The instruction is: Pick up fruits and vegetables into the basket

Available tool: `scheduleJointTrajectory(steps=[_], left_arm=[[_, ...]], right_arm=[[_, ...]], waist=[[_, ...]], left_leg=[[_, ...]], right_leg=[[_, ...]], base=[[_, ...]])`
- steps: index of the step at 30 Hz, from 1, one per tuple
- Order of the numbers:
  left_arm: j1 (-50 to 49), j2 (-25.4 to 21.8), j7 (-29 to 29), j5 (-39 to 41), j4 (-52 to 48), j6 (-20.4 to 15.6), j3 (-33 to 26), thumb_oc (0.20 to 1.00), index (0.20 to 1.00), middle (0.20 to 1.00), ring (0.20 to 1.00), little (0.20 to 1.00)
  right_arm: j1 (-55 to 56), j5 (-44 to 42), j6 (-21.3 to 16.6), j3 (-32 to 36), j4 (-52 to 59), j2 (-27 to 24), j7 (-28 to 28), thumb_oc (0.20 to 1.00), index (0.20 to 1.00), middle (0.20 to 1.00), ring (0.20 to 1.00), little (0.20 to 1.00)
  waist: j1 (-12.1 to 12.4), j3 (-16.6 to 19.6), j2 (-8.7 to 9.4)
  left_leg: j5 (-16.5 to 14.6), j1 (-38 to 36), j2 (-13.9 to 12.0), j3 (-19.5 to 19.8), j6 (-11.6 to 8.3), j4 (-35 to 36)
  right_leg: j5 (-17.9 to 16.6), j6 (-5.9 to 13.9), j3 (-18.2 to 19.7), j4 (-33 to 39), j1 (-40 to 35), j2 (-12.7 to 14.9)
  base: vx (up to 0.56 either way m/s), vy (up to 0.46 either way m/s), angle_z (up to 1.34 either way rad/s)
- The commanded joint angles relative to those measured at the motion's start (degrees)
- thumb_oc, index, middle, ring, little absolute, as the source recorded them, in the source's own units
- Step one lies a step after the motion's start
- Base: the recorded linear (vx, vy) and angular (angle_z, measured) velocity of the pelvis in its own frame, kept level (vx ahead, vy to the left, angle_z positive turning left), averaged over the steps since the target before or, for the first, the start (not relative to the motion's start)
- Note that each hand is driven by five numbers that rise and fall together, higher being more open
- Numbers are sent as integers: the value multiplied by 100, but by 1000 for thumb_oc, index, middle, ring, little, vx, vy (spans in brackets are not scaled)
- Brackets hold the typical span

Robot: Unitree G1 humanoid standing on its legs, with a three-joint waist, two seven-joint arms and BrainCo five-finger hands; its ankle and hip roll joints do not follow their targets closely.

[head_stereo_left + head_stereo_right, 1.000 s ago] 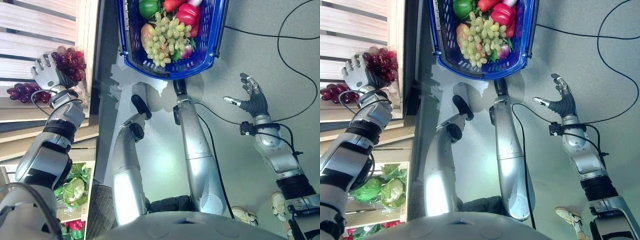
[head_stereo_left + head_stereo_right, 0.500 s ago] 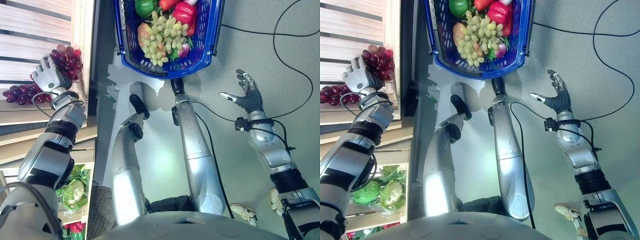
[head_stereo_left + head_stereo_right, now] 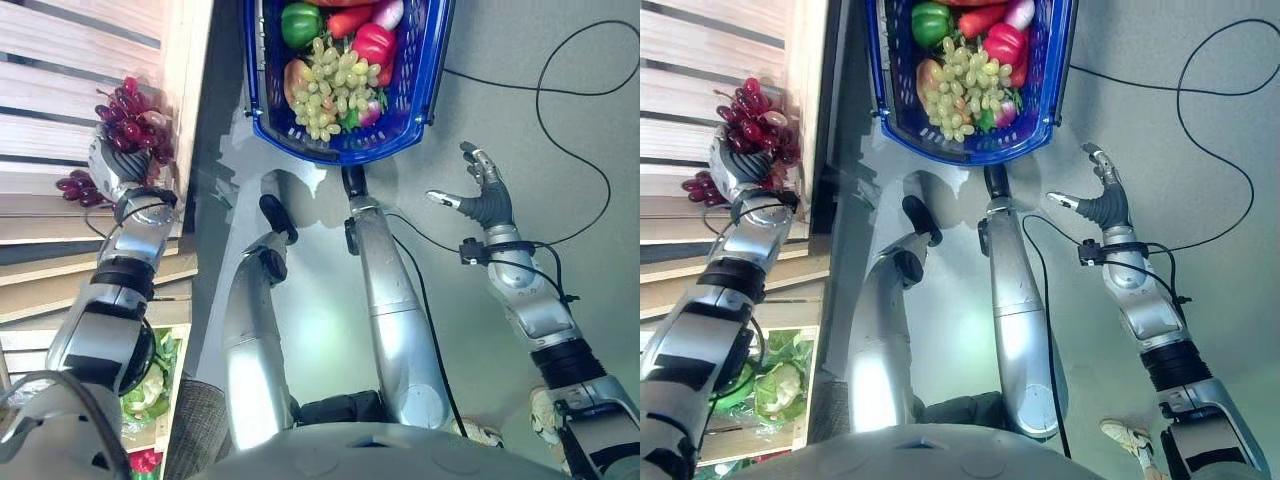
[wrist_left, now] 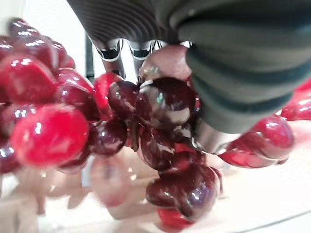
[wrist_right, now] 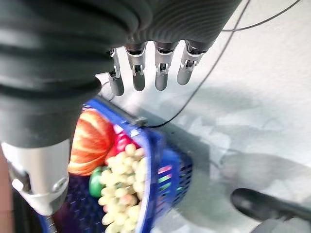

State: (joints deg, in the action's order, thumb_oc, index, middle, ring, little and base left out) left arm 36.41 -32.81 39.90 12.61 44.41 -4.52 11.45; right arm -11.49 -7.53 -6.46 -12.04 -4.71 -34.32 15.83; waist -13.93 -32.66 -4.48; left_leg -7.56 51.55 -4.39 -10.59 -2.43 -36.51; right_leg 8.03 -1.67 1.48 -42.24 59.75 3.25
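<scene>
My left hand (image 3: 112, 160) is at the wooden shelf, fingers and thumb curled round a bunch of red grapes (image 3: 132, 108). Up close, the red grapes (image 4: 160, 104) bulge between the fingers (image 4: 109, 48). A second dark red bunch (image 3: 76, 187) lies on the shelf just beside the hand. The blue basket (image 3: 345, 150) stands on the floor ahead, holding green grapes (image 3: 335, 95), a green pepper (image 3: 298, 22) and a red pepper (image 3: 372, 42). My right hand (image 3: 482, 197) hangs open over the floor, right of the basket (image 5: 165, 165), holding nothing.
The slatted wooden shelf (image 3: 60, 60) runs along the left side. A lower shelf holds cabbages (image 3: 145, 385). A light shoe (image 3: 1125, 432) shows on the grey floor at the lower right.
My left hand's fingers, spread beside the red grapes a second ago, have curled round the bunch. The view has shifted a little. The right hand stays open.
</scene>
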Motion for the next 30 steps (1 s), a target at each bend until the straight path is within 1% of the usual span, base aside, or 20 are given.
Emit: scheduleJointTrajectory(steps=[1, 2, 5, 7, 8, 9, 12, 14, 17, 21, 22, 24, 25, 26, 29, 30], left_arm=[[-553, 345, -448, 790, -572, -1095, -208, 200, 200, 200, 200, 200], [-654, 374, -642, 992, -698, -1298, -262, 200, 200, 200, 200, 200], [-902, 508, -1148, 1174, -1192, -1755, -430, 200, 200, 200, 200, 200], [-1033, 484, -1340, 1168, -1627, -1941, -485, 200, 200, 200, 200, 200], [-1106, 473, -1429, 1233, -1892, -2028, -508, 200, 200, 200, 200, 200], [-1147, 465, -1472, 1245, -2033, -2060, -523, 200, 200, 200, 200, 200], [-1216, 362, -1644, 1288, -2710, -2036, -585, 200, 200, 200, 200, 200], [-1188, 264, -1700, 1201, -3059, -2142, -584, 200, 200, 200, 200, 200], [-1133, 190, -1867, 1078, -3493, -2207, -601, 200, 200, 200, 200, 200], [-1040, 126, -2104, 1090, -3868, -2100, -566, 200, 200, 200, 200, 200], [-1002, 98, -2287, 1197, -3970, -2056, -537, 200, 200, 200, 200, 200], [-941, 103, -2405, 1175, -4129, -2080, -494, 200, 200, 200, 200, 200], [-923, 100, -2487, 1231, -4188, -2070, -483, 200, 200, 200, 200, 200], [-851, 110, -2584, 1240, -4316, -2056, -413, 200, 200, 200, 200, 200], [-717, 138, -2872, 1377, -4498, -1981, -287, 200, 200, 200, 200, 200], [-602, 177, -3012, 1405, -4591, -1910, -226, 200, 200, 200, 200, 200]], right_arm=[[411, 301, 86, 34, 525, 88, -81, 1000, 1000, 1000, 1000, 1000], [444, 390, 179, 34, 527, 92, -89, 1000, 1000, 1000, 1000, 1000], [528, 801, 391, 62, 596, 66, -140, 1000, 1000, 1000, 1000, 1000], [589, 967, 476, 76, 694, 17, -208, 1000, 1000, 1000, 1000, 1000], [595, 1180, 538, 76, 783, 4, -265, 1000, 1000, 1000, 1000, 1000], [597, 1311, 579, 71, 838, 1, -275, 1000, 1000, 1000, 1000, 1000], [485, 1660, 741, -22, 1049, -58, -442, 1000, 1000, 1000, 1000, 1000], [328, 1845, 836, -121, 1154, -55, -552, 1000, 1000, 1000, 1000, 1000], [-19, 2083, 1086, -320, 1173, -12, -719, 1000, 1000, 1000, 1000, 1000], [-524, 2335, 1383, -621, 1204, 21, -812, 1000, 1000, 1000, 1000, 1000], [-781, 2502, 1491, -761, 1179, 49, -832, 1000, 1000, 1000, 1000, 1000], [-1096, 2754, 1679, -929, 1162, 95, -866, 1000, 1000, 1000, 1000, 1000], [-1218, 2815, 1697, -993, 1147, 110, -897, 1000, 1000, 1000, 1000, 1000], [-1491, 2891, 1871, -1144, 1140, 167, -941, 1000, 1000, 1000, 1000, 1000], [-1915, 2939, 2073, -1367, 1072, 323, -989, 1000, 1000, 1000, 1000, 1000], [-2176, 2897, 2157, -1481, 1016, 427, -931, 1000, 1000, 1000, 1000, 1000]], waist=[[146, 286, 114], [165, 286, 113], [215, 286, 95], [244, 286, 80], [259, 286, 69], [266, 286, 64], [311, 286, 32], [342, 286, 7], [419, 286, -31], [529, 286, -66], [583, 286, -79], [647, 286, -91], [669, 286, -94], [732, 286, -106], [819, 286, -108], [868, 286, -108]], left_leg=[[-262, -301, 308, -233, 265, 289], [-273, -372, 314, -228, 270, 293], [-314, -599, 335, -227, 300, 330], [-338, -756, 352, -239, 314, 378], [-344, -835, 361, -246, 322, 404], [-348, -879, 367, -248, 326, 420], [-382, -1089, 397, -248, 350, 468], [-403, -1204, 410, -245, 356, 481], [-429, -1388, 443, -217, 361, 508], [-446, -1562, 480, -170, 370, 513], [-450, -1634, 501, -137, 373, 515], [-455, -1694, 525, -100, 380, 506], [-460, -1710, 530, -88, 383, 501], [-466, -1768, 556, -53, 390, 504], [-477, -1850, 597, 7, 405, 509], [-309, -1765, 599, -28, 445, 564]], right_leg=[[398, 258, -251, 2, -288, -355], [410, 257, -262, 3, -363, -353], [439, 254, -292, 28, -581, -340], [451, 255, -308, 80, -730, -334], [455, 252, -312, 108, -813, -333], [459, 249, -313, 123, -859, -333], [498, 236, -322, 140, -1066, -324], [524, 227, -322, 144, -1189, -306], [551, 213, -338, 184, -1384, -258], [573, 201, -377, 197, -1576, -200], [576, 191, -404, 211, -1663, -170], [576, 178, -434, 229, -1747, -137], [578, 175, -443, 232, -1772, -125], [583, 170, -465, 238, -1838, -108], [584, 155, -506, 274, -1960, -72], [411, 105, -573, 356, -1894, -50]], base=[[2, -14, 8], [4, -6, 9], [4, 5, 5], [2, 13, 2], [3, 31, 4], [7, 38, 4], [10, 35, 1], [5, 15, -1], [5, 4, 2], [18, -1, 7], [19, -19, 10], [18, -20, 10], [16, -28, 8], [15, -29, 8], [-9, -49, 10], [-68, -69, 13]])
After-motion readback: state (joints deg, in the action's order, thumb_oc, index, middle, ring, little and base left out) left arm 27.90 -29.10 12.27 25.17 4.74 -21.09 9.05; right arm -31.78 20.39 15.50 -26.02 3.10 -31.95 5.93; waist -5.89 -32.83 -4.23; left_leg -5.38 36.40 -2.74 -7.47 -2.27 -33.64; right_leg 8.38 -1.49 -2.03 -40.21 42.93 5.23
